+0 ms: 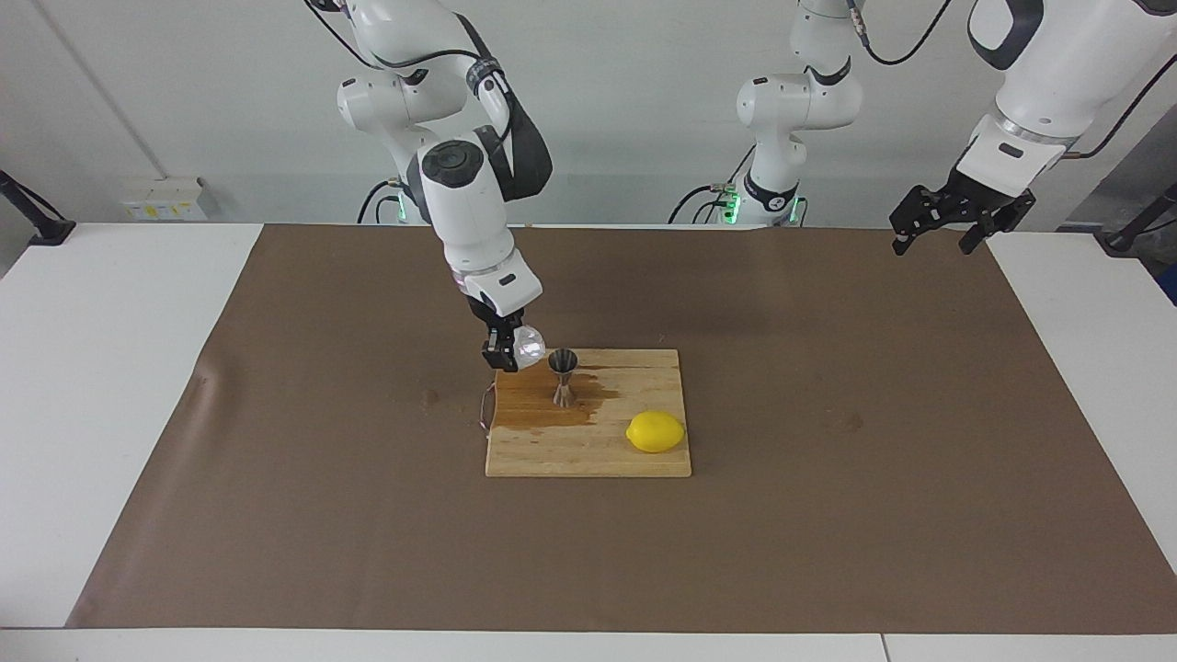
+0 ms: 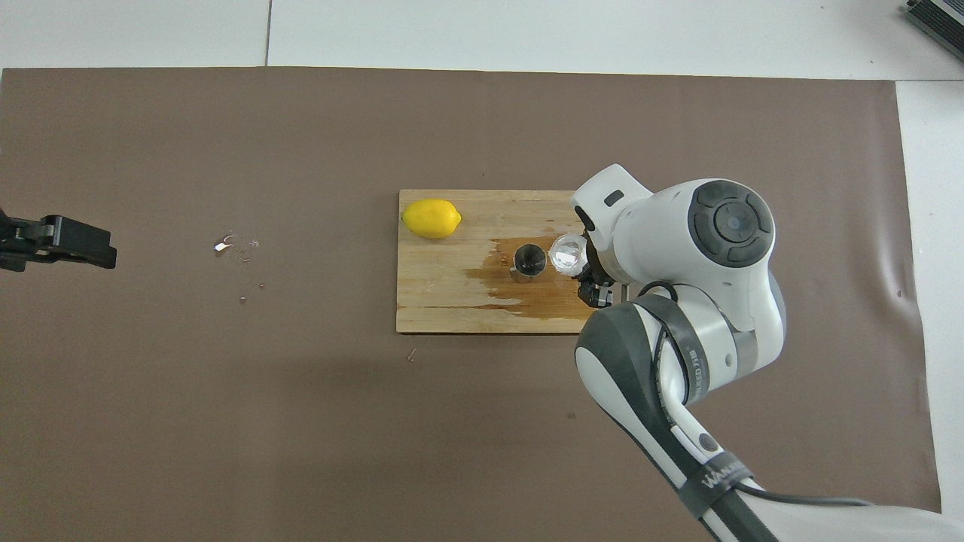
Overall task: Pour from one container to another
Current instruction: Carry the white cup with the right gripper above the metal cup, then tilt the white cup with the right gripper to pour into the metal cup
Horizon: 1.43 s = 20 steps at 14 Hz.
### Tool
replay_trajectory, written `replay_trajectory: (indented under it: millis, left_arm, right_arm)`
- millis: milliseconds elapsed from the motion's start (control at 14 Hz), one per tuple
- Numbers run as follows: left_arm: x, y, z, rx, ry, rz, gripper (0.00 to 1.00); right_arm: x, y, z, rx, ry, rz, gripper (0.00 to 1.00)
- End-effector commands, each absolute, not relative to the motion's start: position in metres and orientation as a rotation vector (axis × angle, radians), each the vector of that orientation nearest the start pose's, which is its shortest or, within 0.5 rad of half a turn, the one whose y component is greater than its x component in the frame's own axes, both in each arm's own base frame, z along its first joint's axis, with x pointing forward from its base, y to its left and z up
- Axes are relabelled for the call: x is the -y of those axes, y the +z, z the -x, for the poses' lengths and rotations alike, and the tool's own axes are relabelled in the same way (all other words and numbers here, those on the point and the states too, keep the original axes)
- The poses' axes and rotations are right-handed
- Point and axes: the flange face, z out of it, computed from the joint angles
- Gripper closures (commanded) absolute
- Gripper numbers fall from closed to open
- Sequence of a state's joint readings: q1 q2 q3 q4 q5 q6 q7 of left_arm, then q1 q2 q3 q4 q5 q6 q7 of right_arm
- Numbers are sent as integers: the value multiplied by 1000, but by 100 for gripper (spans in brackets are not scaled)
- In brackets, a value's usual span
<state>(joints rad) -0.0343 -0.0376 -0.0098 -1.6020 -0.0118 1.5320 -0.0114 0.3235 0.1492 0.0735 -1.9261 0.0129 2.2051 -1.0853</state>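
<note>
The right gripper (image 1: 508,354) pinches the clear glass cup (image 1: 530,346), tilted in the air just beside the steel jigger (image 1: 563,375), which stands upright on the wet cutting board (image 1: 588,450) near a lemon (image 1: 656,431). The left gripper (image 1: 940,228) waits with fingers spread above the mat's edge.

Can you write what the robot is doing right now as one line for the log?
right gripper: shut on glass cup, beside jigger | jigger: upright on wet cutting board | left gripper: open, waiting
</note>
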Motion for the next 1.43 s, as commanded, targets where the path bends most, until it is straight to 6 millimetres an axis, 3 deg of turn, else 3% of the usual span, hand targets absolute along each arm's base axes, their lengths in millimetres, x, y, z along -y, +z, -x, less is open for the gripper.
replay_trajectory:
  millis: [0, 501, 1360]
  left_arm:
    - [28, 628, -535, -69, 55, 3131, 0]
    - [22, 628, -533, -55, 67, 3131, 0]
    - [28, 626, -541, -70, -14, 3164, 0]
  right_arm:
    - [-244, 431, -549, 2167, -164, 2391, 87]
    - [-260, 434, -539, 2279, -122, 2392, 87]
    - [-265, 436, -539, 2246, -152, 2447, 87]
